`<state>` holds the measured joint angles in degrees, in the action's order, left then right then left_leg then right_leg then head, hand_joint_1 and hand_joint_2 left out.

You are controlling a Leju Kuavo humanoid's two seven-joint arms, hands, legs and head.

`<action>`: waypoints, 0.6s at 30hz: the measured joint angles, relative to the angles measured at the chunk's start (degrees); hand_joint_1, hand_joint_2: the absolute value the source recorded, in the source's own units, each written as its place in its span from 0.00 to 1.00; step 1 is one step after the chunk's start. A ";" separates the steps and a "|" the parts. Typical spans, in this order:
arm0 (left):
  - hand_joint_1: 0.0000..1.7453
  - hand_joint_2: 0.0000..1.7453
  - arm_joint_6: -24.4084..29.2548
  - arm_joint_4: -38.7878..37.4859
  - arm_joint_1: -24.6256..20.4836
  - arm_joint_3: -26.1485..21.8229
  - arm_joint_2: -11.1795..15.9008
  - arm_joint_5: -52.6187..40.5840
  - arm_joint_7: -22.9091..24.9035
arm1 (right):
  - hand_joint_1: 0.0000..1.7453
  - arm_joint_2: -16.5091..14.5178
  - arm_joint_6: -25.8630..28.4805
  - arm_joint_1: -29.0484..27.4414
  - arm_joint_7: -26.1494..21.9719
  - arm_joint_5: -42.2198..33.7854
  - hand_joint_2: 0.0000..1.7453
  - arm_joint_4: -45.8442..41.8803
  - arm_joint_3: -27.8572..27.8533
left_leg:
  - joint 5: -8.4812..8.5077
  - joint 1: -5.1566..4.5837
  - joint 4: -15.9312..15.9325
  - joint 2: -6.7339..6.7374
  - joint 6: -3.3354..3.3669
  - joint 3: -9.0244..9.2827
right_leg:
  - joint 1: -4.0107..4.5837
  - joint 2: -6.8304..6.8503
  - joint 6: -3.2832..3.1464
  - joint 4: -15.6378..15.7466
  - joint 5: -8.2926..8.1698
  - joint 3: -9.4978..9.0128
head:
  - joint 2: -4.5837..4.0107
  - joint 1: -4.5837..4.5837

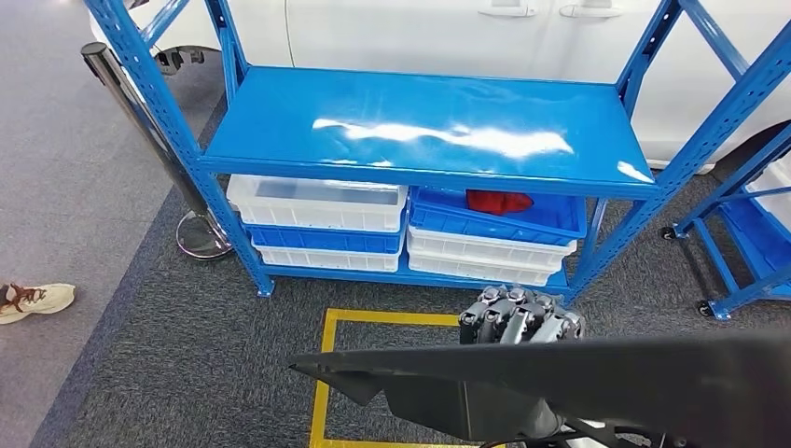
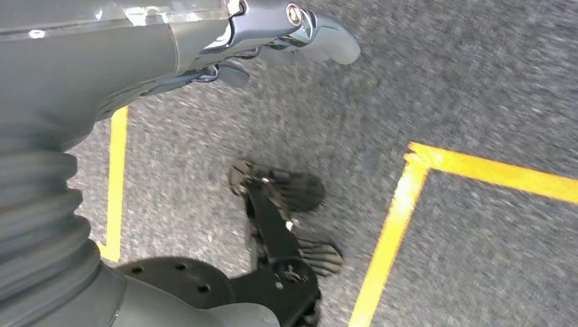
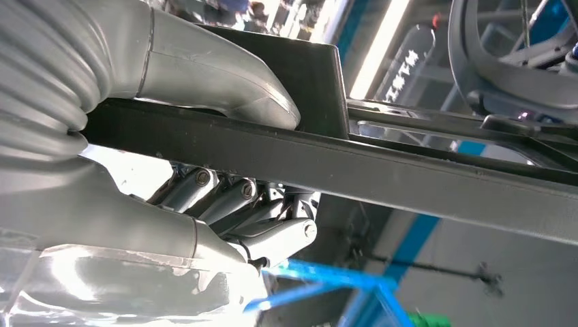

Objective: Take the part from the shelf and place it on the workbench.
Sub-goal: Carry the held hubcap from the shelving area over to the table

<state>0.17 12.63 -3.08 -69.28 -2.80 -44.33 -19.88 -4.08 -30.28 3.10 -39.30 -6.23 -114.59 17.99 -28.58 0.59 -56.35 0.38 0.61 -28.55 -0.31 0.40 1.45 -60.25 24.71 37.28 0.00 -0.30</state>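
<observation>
- Your right hand (image 1: 519, 315) sits low in the head view, in front of the shelf (image 1: 424, 126), knuckles up, fingers curled onto the part (image 1: 560, 378).
- Part is a flat, dark, matte panel, long, with a pointed end toward the robot's left; it's off the shelf, held over the carpet (image 1: 187, 364) and spanning the lower head view.
- In the right wrist view the thick grey thumb (image 3: 225, 78) presses one face of the part's (image 3: 382, 167) dark straight edge, the metal-jointed fingers (image 3: 232, 204) clamp the other face. A firm grip.
- Your left hand (image 2: 272, 34) hangs over the grey carpet (image 2: 450, 82) in the left wrist view. Grey-tipped fingers reach out along the top, smooth grey thumb apart from them at the bottom edge, nothing in them that you can see. Can't tell how tightly they're curled.
- Shelf is blue painted steel: perforated uprights, a glossy flat top deck with glare streaks.
- Under the deck are stacked plastic bins, white (image 1: 317, 201) and blue (image 1: 494, 219), rectangular with lipped rims. A red item (image 1: 499, 201) lies in the upper right blue bin; you can't tell what it is.
- Yellow tape lines (image 1: 326, 373) mark a rectangle on the coarse speckled carpet in front of the shelf.
- A chrome post (image 1: 140, 121) with a round base stands left of the shelf, and a beige shoe (image 1: 33, 301) shows at the far left.
</observation>
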 joint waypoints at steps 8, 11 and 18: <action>0.00 1.00 0.66 -0.01 0.08 -1.19 -1.57 0.38 0.97 | 1.00 0.01 -3.00 -4.34 0.00 2.85 1.00 -0.64 -1.31 | 2.78 -0.47 -0.32 0.12 0.43 -3.62 | 0.16 -0.16 -0.52 -4.57 3.83 -3.22 | 0.00 0.14; 0.00 1.00 0.36 -0.02 -0.11 -1.21 -2.18 -0.10 1.15 | 1.00 0.00 -1.31 -4.33 0.00 3.62 1.00 -1.27 -1.31 | 3.42 -0.60 -0.32 0.21 -0.25 -3.97 | 0.65 -0.12 -1.49 3.61 3.41 -8.11 | 0.00 0.15; 0.00 1.00 -1.05 -0.02 -0.24 -1.19 -2.17 -1.02 1.15 | 1.00 0.05 0.69 -4.88 0.00 4.03 1.00 -3.03 -1.31 | -3.76 -0.28 -12.62 -0.02 -2.25 -9.14 | 0.02 0.05 -2.88 5.05 1.99 -7.79 | 0.00 -0.27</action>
<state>-0.88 12.61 -3.32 -70.47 -4.96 -45.35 -18.73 -4.03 -29.59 -1.78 -39.30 -2.20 -117.61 16.68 -32.35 0.31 -68.98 0.36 -1.65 -37.69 -0.29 0.44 -1.43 -55.21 26.70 29.50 -0.01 -0.57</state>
